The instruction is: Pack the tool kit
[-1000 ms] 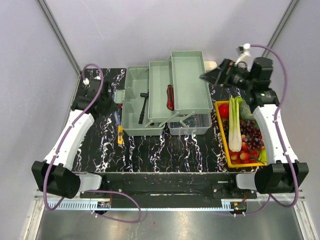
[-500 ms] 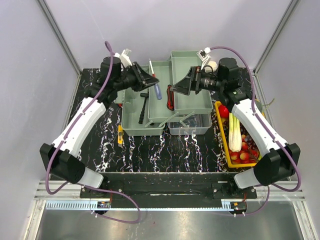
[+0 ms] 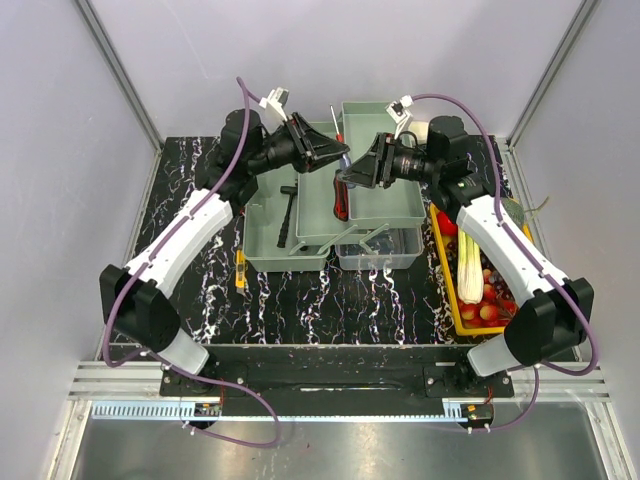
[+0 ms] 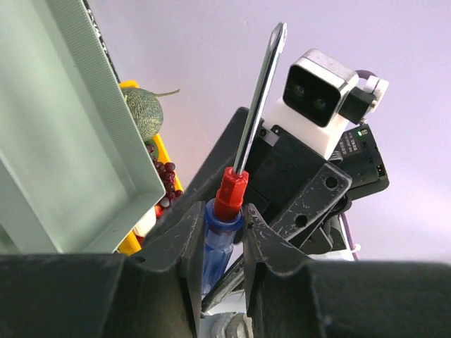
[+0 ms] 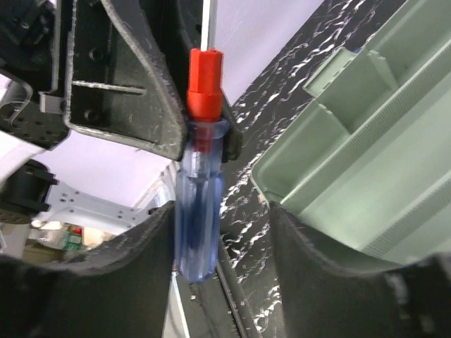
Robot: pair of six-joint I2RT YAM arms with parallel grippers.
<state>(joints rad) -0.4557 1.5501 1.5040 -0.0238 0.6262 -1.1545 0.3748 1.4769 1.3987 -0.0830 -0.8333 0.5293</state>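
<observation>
A second ago the two arms were far apart, the left one low at the left of the table and the right one at the back corner. Now the left one has come up and both meet over the box (image 3: 262, 180). The left gripper (image 4: 222, 225) is shut tight on the screwdriver (image 4: 225, 193), holding it near the red collar with the metal tip pointing up. The right gripper (image 5: 218, 239) was wide open and away from it. Now its jaws sit on each side of the blue handle and have started to close, but the right wrist view shows a gap on one side, so it has not got hold. This looks like a pass from one arm to the other. The screwdriver is in the air above the green trays, not yet packed. A black tool (image 3: 288, 212) and a red tool (image 3: 341, 195) lie in the box, and a yellow tool (image 3: 240, 268) waits on the table just beside it. I think the right gripper should squeeze the handle before the left lets go, or the screwdriver could fall.
</observation>
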